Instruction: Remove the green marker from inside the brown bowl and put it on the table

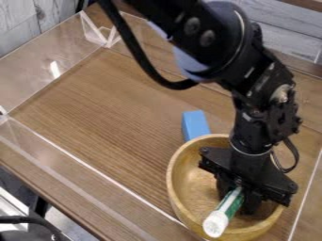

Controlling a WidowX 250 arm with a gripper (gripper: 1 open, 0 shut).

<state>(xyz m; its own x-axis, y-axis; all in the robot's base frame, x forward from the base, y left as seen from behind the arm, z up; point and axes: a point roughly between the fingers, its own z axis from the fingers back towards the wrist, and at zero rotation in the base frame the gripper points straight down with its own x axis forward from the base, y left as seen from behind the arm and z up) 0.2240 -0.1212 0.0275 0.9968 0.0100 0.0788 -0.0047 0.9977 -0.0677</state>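
**Claw clamping the marker inside the bowl**

The claw point(250, 196) is pointing straight down into the brown bowl point(184, 179), its fingers closing on the green marker point(227, 209). The grasping step appears to be in hand; next comes a lift clear of the thick rim, then a carry over the bare tabletop point(113, 104). The marker is lying slanted, its white cap end pointing toward the near rim.
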